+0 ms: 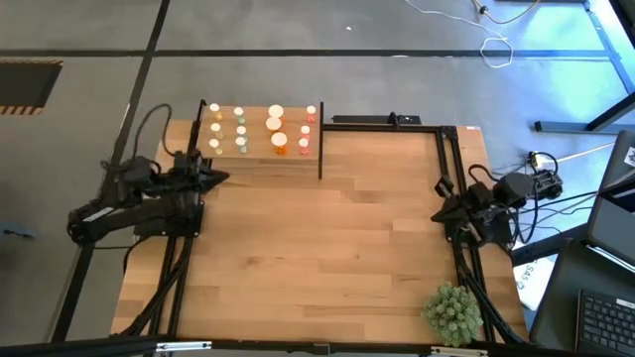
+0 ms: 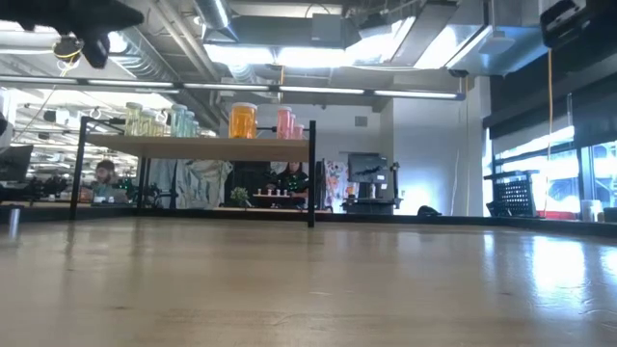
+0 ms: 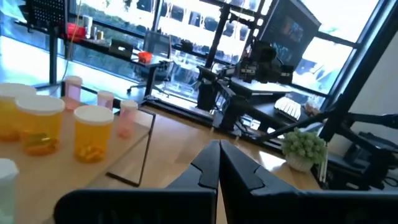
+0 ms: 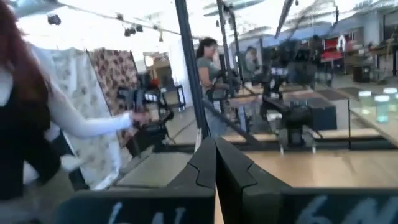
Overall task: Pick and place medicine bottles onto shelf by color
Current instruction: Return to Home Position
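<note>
At the far left corner of the tabletop stands the shelf, and all the bottles in view are on it, upright with caps up. They are grouped by colour: pale green bottles toward the left end, orange bottles next, reddish bottles at the right end (the orange ones seen from the left wrist have a few pills at the bottom). The left claw hangs just in front of the shelf, its fingers pressed together and gripping nothing. The right claw sits by the tabletop's right edge, well apart from the shelf, likewise clenched and empty. A plant is at the near right corner.
</note>
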Tool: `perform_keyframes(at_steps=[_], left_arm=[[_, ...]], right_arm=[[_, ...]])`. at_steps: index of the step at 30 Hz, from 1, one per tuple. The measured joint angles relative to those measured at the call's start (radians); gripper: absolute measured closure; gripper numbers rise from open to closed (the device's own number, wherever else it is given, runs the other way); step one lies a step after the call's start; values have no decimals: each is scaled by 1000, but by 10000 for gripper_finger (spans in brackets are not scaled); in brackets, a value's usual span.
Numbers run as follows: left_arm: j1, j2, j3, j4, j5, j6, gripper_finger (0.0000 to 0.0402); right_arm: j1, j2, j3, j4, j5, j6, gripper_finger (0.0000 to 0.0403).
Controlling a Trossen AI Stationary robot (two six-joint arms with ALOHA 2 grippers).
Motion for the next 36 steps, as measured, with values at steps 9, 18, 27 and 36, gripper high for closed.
perform_keyframes(at_steps=[9, 18, 27, 36], left_arm=[[-27, 1, -215, 241, 2, -18, 401], [-34, 1, -435, 403, -18, -5, 401], [-34, 4, -436, 402, -20, 106, 401], [-34, 4, -436, 404, 57, 113, 401]], right_arm=[[0, -6, 2, -20, 16, -69, 403], [0, -6, 2, -19, 54, -137, 403], [-1, -5, 2, -42, 70, -167, 403], [-1, -5, -42, -26, 149, -251, 403]])
